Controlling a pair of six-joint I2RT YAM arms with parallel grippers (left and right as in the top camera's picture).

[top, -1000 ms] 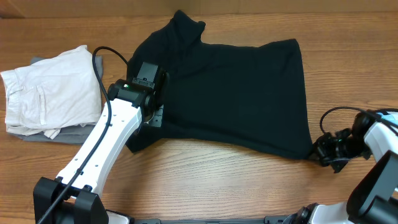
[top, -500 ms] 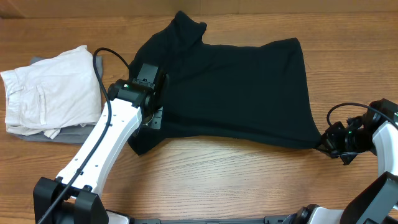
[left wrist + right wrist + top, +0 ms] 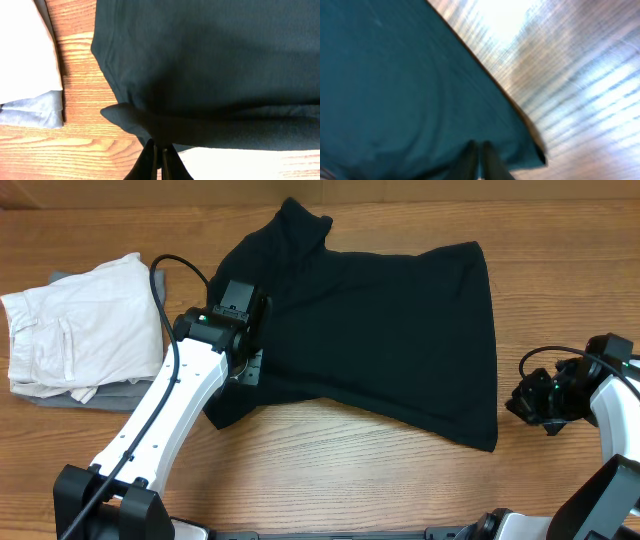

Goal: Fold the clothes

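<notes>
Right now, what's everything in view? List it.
T-shirt: one, black, spread flat mid-table
Folded garment: one, off-white, at the table's left end
Cloth: one, grey, under the folded garment
Table: one, brown wood, under everything
Left arm: one, white, reaching in from the near edge
Left end effector: one, black, shut on the T-shirt's left edge
Right end effector: one, black, just off the T-shirt's right edge; nearly shut
</notes>
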